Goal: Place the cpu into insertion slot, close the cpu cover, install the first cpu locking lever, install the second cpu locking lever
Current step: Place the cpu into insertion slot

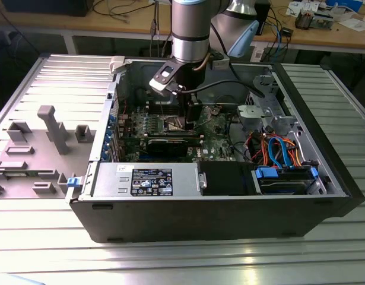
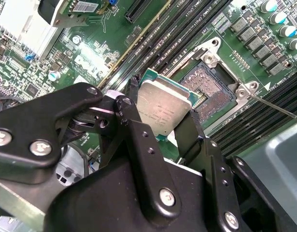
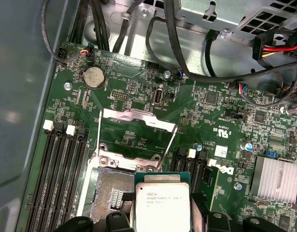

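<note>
My gripper (image 2: pixel 162 112) is shut on the cpu (image 2: pixel 162 108), a flat square chip with a dull silver top and green edge, gripped at two opposite sides. The chip hangs tilted just above and beside the insertion slot (image 2: pixel 206 89), whose dark pin field lies bare. In the first wrist view the cpu (image 3: pixel 162 203) partly overlaps one side of the insertion slot (image 3: pixel 109 193). The cpu cover (image 3: pixel 138 116), a silver frame plate, stands swung open on its hinge. Two thin locking levers (image 3: pixel 99 137) stick up beside it. In the exterior view the gripper (image 1: pixel 187 116) reaches down into the open computer case.
Long black memory slots (image 3: pixel 61 164) run on both sides of the socket. A silver heat sink (image 3: pixel 276 176) and black cables (image 3: pixel 196 72) lie close by. The case walls (image 1: pixel 170 214), a black graphics card (image 1: pixel 173 143) and a drive cage (image 1: pixel 262 113) hem in the arm.
</note>
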You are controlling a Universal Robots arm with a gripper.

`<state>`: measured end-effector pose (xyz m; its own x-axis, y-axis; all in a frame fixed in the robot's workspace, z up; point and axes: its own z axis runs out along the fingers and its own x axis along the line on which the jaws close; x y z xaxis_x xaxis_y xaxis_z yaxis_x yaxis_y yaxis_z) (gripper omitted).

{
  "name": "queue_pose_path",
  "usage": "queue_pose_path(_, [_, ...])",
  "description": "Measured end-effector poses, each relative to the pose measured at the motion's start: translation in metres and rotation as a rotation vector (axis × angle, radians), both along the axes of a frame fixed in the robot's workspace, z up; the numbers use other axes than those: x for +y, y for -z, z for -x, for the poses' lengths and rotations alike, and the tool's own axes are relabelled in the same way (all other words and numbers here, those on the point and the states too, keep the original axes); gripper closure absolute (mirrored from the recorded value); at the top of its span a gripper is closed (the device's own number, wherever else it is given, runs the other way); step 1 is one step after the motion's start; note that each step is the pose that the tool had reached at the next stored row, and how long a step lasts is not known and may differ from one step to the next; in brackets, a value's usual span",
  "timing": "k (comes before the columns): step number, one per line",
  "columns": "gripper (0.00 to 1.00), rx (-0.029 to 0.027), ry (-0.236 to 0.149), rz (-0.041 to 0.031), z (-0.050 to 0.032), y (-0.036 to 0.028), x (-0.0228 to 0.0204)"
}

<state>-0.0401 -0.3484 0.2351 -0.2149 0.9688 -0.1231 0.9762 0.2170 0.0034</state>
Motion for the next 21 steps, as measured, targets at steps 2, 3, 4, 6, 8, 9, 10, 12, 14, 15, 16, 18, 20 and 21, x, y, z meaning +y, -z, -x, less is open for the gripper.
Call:
queue_pose_path(2, [0.45, 0.0, 0.004, 0.003, 0.0, 0.0, 0.0])
queue_pose_path(3, [0.45, 0.0, 0.005, 0.0042, 0.0, 0.0001, 0.0])
queue_pose_path(4, [0.45, 0.0, 0.006, 0.0049, 0.0, 0.0001, 0.0])
queue_pose_path(6, [0.45, 0.0, 0.008, 0.0067, 0.0, 0.0001, 0.0])
queue_pose_path(8, [0.45, 0.0, 0.011, 0.0089, 0.0, 0.0001, 0.0])
queue_pose_path(9, [0.45, 0.0, 0.013, 0.0104, 0.0, 0.0001, 0.0])
queue_pose_path(10, [0.45, 0.0, 0.014, 0.0111, 0.0, 0.0001, 0.0])
queue_pose_path(12, [0.45, 0.0, 0.016, 0.013, 0.0, 0.0001, 0.0])
queue_pose_path(14, [0.45, 0.0, 0.019, 0.0147, 0.0, 0.0002, 0.0])
queue_pose_path(15, [0.45, 0.0001, 0.019, 0.0154, 0.0, 0.0001, 0.0])
queue_pose_path(16, [0.45, 0.0, 0.021, 0.0165, 0.0, 0.0002, 0.0])
queue_pose_path(18, [0.45, 0.0, 0.023, 0.0184, 0.0, 0.0002, 0.0])
queue_pose_path(20, [0.45, 0.0, 0.025, 0.0195, 0.0, 0.0002, 0.0])
queue_pose_path(21, [0.45, 0.0, 0.026, 0.0201, 0.0, 0.0002, 0.0])
